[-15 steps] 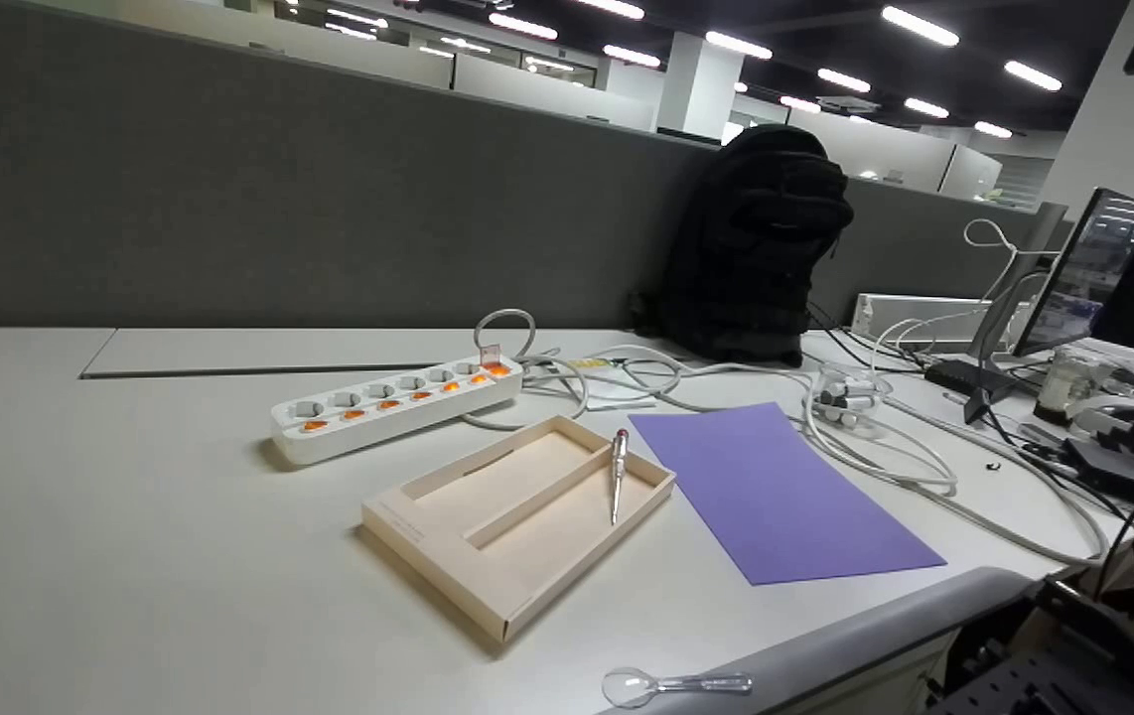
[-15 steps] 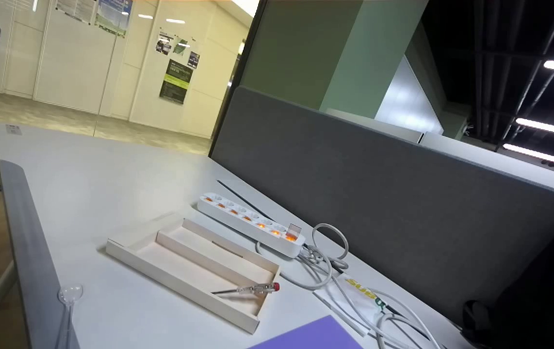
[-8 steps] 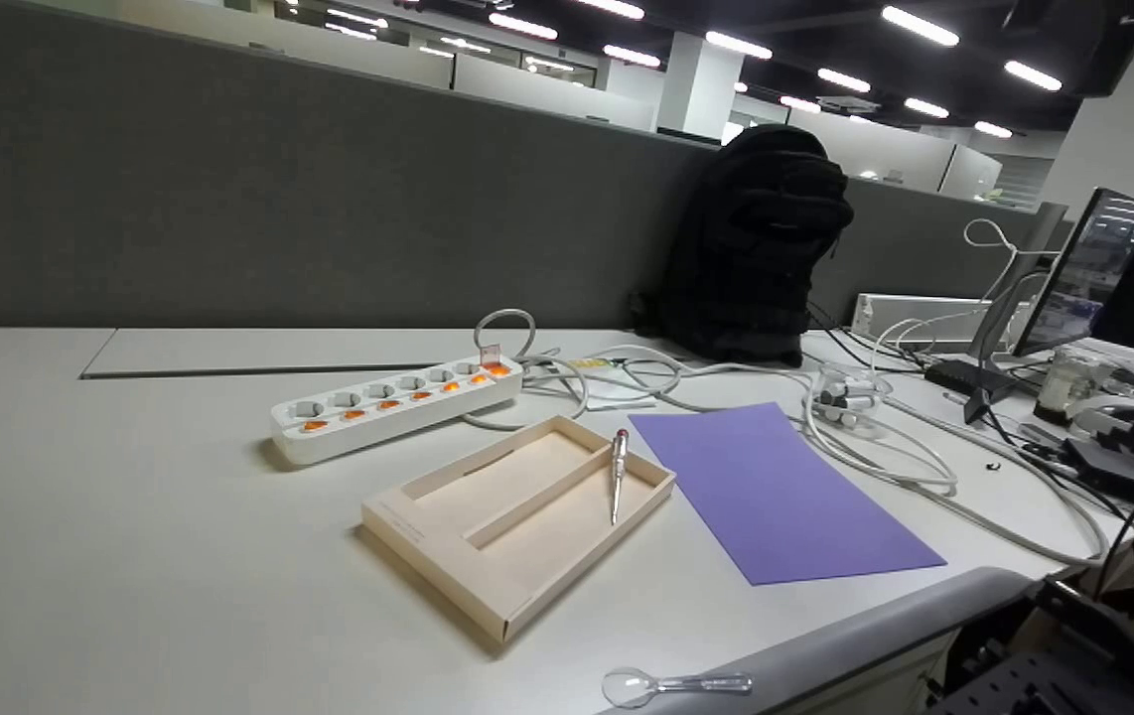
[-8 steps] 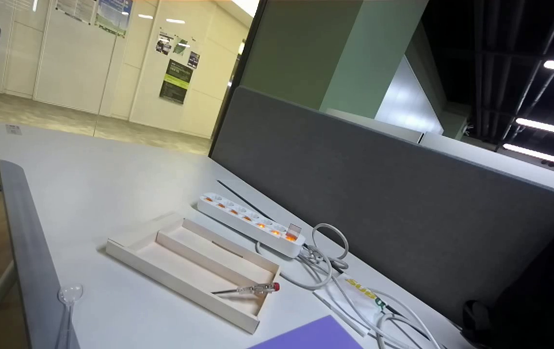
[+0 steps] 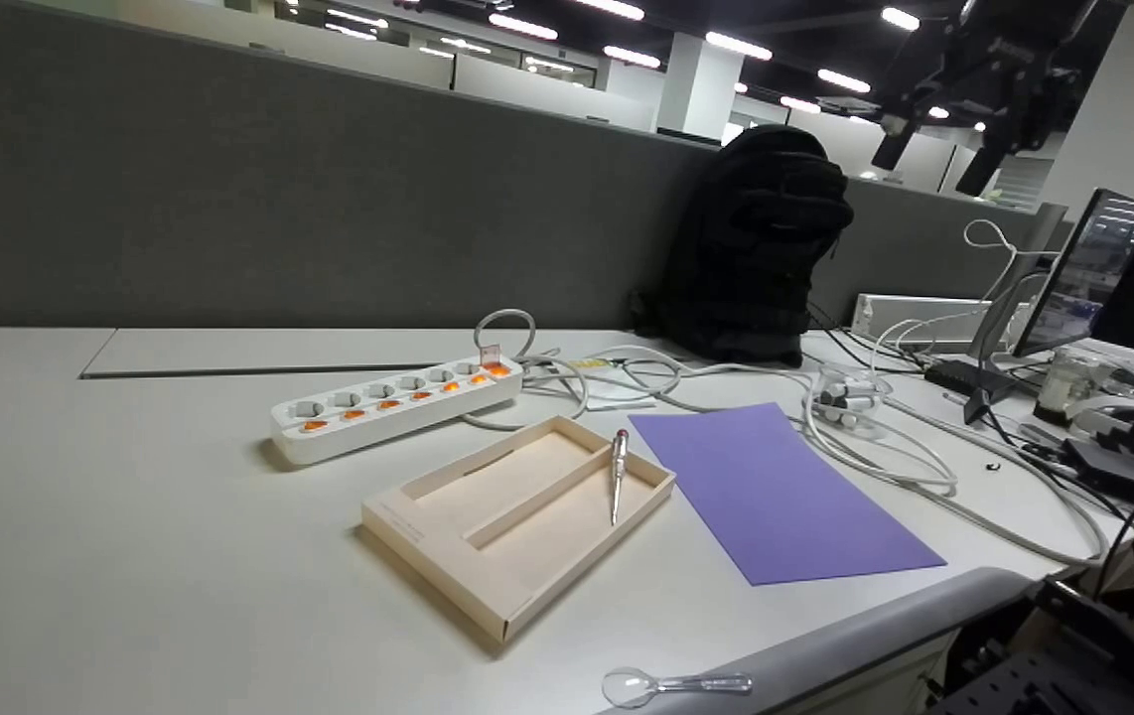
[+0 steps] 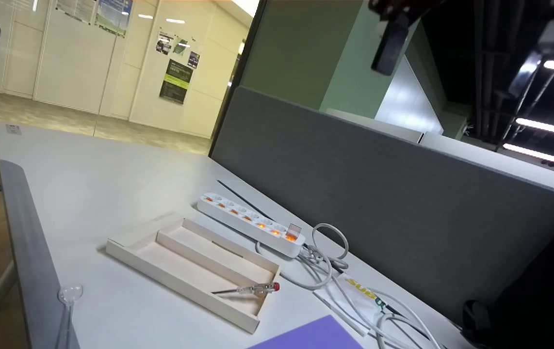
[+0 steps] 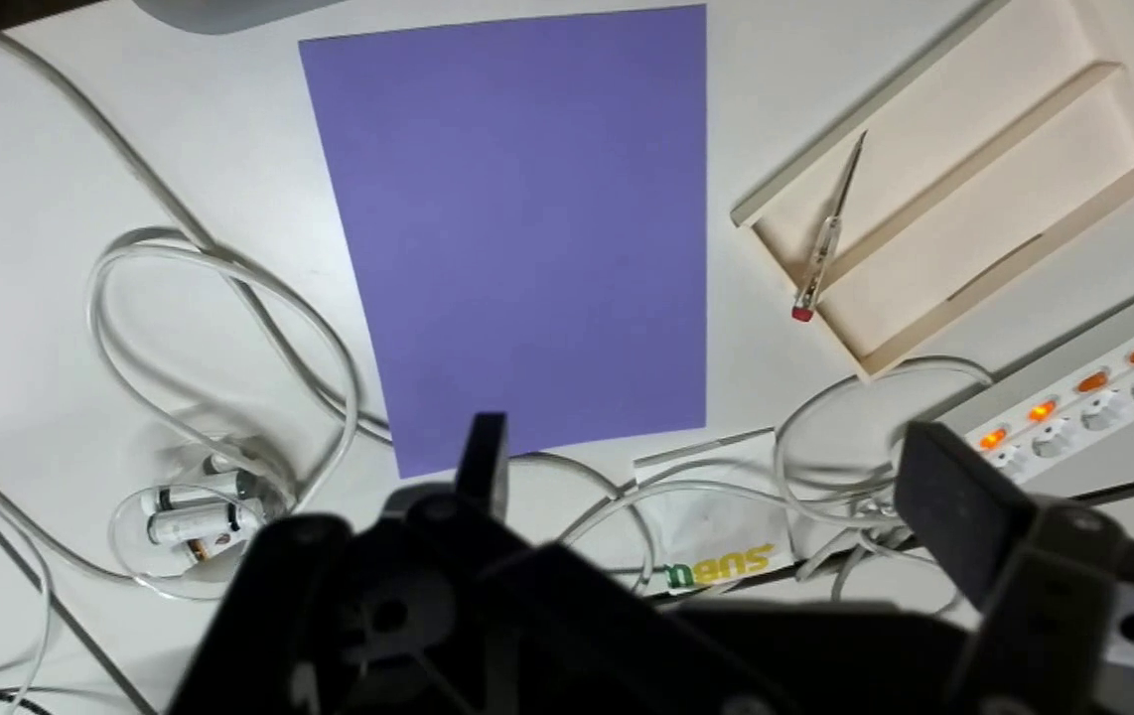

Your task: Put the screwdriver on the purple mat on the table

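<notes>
Gripper: 2 fingers spread wide, nothing held between them. Supporting surface: the table, which carries all task items. On it, in descending size, are the purple mat, lying flat; the pale tray just beside it, divided into 2 main compartments; and the white power strip near the tray. Smallest is the screwdriver, lying aslant in the tray, its tip inside the compartment farther from the power strip and its red cap projecting past the end wall. Step in hand, by judgement: approach before the grasp; transfer to the mat is not yet begun. Next move: bring the gripper down and across to the tray, set the fingers either side of the transparent handle, then close. Caution: the slim tool may roll if contacted off-center. Pose: gripper well above the table, fingers aimed downward on a slant in both exterior views; the wrist view looks down on mat, tray and screwdriver.
</notes>
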{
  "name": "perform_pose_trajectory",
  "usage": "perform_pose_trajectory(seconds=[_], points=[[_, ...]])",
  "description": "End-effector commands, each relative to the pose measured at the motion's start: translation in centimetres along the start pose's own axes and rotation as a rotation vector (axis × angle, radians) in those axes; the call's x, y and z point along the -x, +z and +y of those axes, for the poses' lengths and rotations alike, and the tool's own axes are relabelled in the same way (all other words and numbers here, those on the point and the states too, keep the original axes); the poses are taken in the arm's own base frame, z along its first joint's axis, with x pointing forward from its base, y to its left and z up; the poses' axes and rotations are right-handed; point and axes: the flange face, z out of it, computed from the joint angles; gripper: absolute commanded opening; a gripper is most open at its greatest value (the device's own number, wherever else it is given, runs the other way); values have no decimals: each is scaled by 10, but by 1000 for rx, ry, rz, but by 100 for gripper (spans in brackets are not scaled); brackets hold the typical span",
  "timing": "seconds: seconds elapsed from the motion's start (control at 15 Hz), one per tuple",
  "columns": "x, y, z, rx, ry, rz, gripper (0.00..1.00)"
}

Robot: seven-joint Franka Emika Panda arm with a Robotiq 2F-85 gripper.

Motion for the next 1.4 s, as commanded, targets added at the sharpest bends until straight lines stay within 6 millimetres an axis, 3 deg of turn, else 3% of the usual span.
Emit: perform_pose_trajectory(seconds=[0.0, 0.33, 0.53, 0.73, 1.07, 1.13, 1.2, 1.33], points=[[-22, 36, -18, 80, 82, -7, 100], [-49, 104, -49, 116, 220, -30, 100], [-54, 150, -75, 130, 255, -80, 100], [-58, 182, -102, 130, 255, -120, 100], [-73, 213, -138, 108, 190, -141, 100], [-75, 216, -137, 81, 183, -154, 100], [-64, 210, -134, 105, 176, -150, 100], [-67, 217, -139, 91, 175, -161, 100]])
